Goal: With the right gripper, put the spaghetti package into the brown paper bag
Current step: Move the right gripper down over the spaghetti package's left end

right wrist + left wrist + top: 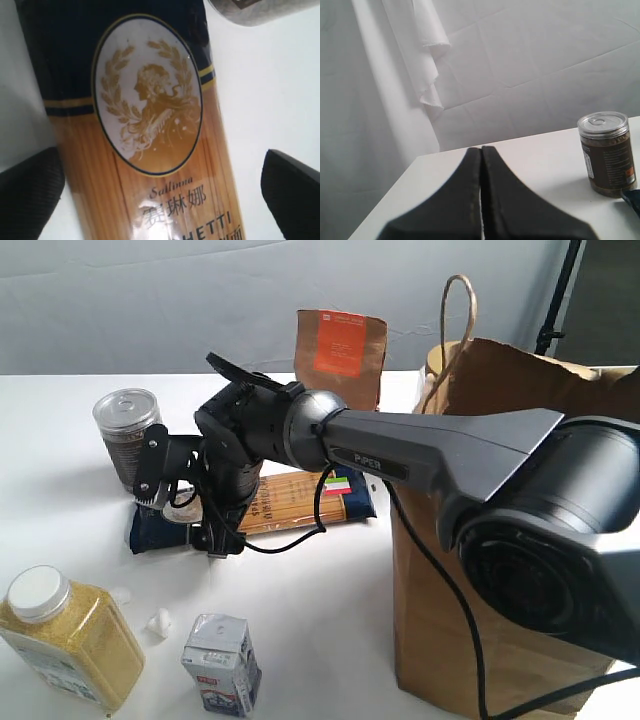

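The spaghetti package (300, 502) lies flat on the white table, its navy end and round white emblem (145, 100) filling the right wrist view. My right gripper (185, 505) hangs over the package's left end, open, with one finger (27, 195) on each side of the pack and white table showing between each finger and the pack. The brown paper bag (430, 640) stands upright at the right, partly behind the PiPER arm. My left gripper (481, 149) is shut with nothing in it, near a table edge; a navy corner of the package (632, 197) shows beside it.
A round can (128, 435) with a silver lid stands just behind the package's left end and also shows as the can (607, 152). A small brown pouch with an orange label (340, 350) stands at the back. A jar of yellow grains (70, 635), a small carton (222, 660) and white scraps (158, 622) sit in front.
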You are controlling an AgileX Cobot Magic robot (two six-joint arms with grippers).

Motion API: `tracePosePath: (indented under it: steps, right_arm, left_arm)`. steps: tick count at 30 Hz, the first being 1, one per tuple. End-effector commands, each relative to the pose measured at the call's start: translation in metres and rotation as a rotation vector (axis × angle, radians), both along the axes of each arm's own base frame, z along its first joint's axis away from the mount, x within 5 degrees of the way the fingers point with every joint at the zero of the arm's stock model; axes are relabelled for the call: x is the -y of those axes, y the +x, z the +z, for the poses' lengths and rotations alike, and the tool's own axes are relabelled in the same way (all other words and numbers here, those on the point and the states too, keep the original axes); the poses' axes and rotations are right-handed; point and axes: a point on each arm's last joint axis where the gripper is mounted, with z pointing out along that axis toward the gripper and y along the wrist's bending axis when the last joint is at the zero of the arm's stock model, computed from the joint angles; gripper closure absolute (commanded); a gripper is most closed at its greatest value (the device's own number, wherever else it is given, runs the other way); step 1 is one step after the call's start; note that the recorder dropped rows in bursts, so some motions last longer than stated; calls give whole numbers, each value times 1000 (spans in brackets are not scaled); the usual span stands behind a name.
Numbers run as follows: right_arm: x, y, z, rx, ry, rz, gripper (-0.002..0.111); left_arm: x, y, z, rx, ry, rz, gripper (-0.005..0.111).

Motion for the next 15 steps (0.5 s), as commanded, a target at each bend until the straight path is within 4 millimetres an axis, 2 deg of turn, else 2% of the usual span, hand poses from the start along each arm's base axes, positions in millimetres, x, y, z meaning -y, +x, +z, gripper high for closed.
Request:
tracePosePath:
  steps: [1, 6, 11, 13, 15]
  right_arm:
    - [4, 8, -14, -11, -29, -3, 9]
    - [9, 3, -34, -125, -86, -42, 13]
    - [18, -9, -49, -329, -169, -11, 38]
    - [19, -12, -50, -369, -168, 0, 45]
    - [19, -13, -50, -393, -169, -5, 46]
  left_arm:
    - [0, 0, -1, 4, -7, 1, 107]
    - [0, 0, -1, 4, -7, 1, 107]
    - [0, 0, -1, 4, -7, 1, 107]
    - [0, 0, -1, 4, -7, 1, 107]
    - [0, 0, -1, 4, -7, 1, 107]
